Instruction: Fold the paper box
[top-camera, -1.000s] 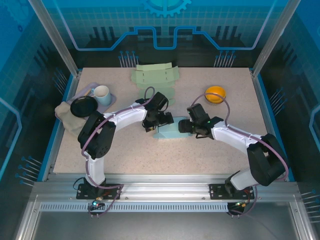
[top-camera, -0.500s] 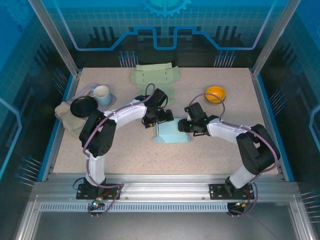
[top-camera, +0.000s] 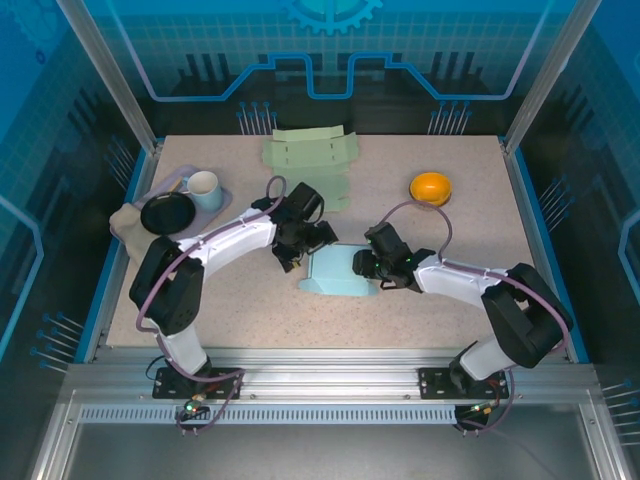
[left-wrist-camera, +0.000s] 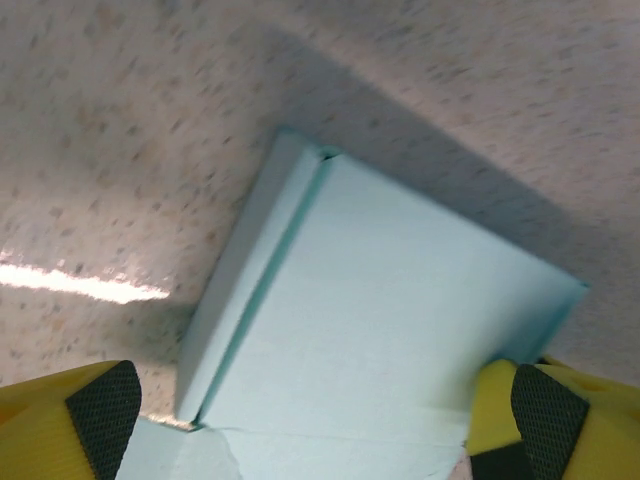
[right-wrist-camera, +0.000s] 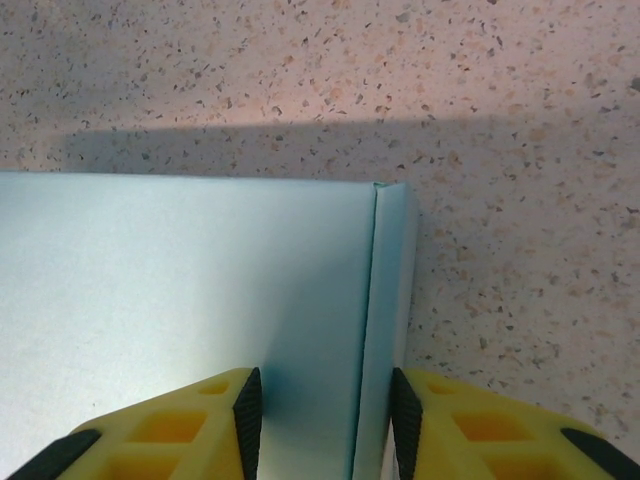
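Pale-blue paper box (top-camera: 340, 272) sits mid-table on the speckled beige tabletop (top-camera: 250, 310), broad panel up, long axis running from one arm across to the other. Right gripper (right-wrist-camera: 322, 412) is at its right end, yellow fingers (right-wrist-camera: 180, 425) astride the raised side wall (right-wrist-camera: 385, 300), part-closed. Whether that is a true pinch, I can't tell. Left gripper (left-wrist-camera: 320, 400) hangs spread wide over the far-left corner. Right looks the nearer arm for the next fold.

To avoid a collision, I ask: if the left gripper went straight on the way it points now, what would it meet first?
The left gripper would meet the box first, though depth is unclear.
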